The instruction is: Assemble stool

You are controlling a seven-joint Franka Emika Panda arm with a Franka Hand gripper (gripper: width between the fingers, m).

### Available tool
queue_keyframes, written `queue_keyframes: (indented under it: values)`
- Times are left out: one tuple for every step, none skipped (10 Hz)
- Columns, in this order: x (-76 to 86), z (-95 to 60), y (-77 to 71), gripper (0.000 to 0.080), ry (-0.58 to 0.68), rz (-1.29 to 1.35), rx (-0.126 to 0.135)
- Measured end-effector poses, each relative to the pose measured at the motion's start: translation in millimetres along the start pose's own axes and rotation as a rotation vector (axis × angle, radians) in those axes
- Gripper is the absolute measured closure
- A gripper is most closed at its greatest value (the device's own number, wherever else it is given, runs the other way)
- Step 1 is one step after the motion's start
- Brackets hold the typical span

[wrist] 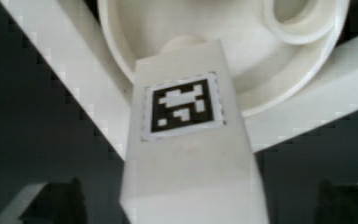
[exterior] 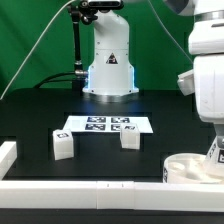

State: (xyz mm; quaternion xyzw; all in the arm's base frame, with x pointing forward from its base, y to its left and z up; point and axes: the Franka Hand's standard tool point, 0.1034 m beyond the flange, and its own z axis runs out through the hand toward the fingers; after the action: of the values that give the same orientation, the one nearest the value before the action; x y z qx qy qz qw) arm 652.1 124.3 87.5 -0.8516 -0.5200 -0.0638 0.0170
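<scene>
white plastic seat [exterior: 190, 166], a low round drum, sits on the black table [exterior: 40, 120] at the exterior view's right, close behind the front rail [exterior: 90, 188]. the gripper [wrist: 190, 200] hangs right over it with its jaws spread wide. the dim fingers [wrist: 51, 200] show on either side of a chunky leg [wrist: 181, 110], each with a gap to it, so nothing is clamped. in the wrist view that leg turns its black-and-white tag toward the camera and its far end reaches past the seat's rim, over its inside; whether it is set into the drum i cannot tell. in the exterior view the same leg stands at the seat's far right, partly hidden by the arm [exterior: 205, 70]. two more legs stand loose on the table, well apart from the seat: one [exterior: 62, 146] toward the exterior view's left, the other [exterior: 130, 139] just in front of the marker board [exterior: 105, 124].
</scene>
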Motion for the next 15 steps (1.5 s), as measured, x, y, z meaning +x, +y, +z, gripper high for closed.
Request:
queue_keyframes:
  values:
    - [-1.9,0.5,1.1,0.0150,-0.008,-0.073,-0.004]
    - [-3.8,1.3,1.9,0.0150,-0.012,-0.112,-0.004]
    - [-5.1,1.9,2.3,0.0159,-0.013,-0.113,-0.003]
    - [-5.1,1.9,2.3,0.0326,-0.013,-0.104,-0.003]
    - [-5.4,2.1,2.4,0.0326,-0.013,-0.104,-0.003]
    - [-5.4,2.0,2.7,0.0461,-0.013,-0.104,-0.003]
    - [-5.5,1.9,2.8,0.0461,-0.013,-0.104,-0.003]
    - [-5.5,1.9,2.8,0.0461,-0.013,-0.095,-0.003]
    - [-5.5,1.9,2.9,0.0461,-0.012,-0.059,-0.004]
    - [-5.9,1.8,3.3,0.0461,-0.013,-0.058,-0.004]
    - [-8.0,1.7,4.4,0.0461,0.007,0.085,0.009]
    - [-10.1,1.8,5.7,0.0461,0.022,0.242,0.022]
    - [-10.3,1.7,6.4,0.0461,0.033,0.356,0.030]
    - [-9.3,1.8,7.2,0.0460,0.039,0.433,0.023]
    - [-9.2,1.8,8.0,0.0459,0.040,0.514,0.021]
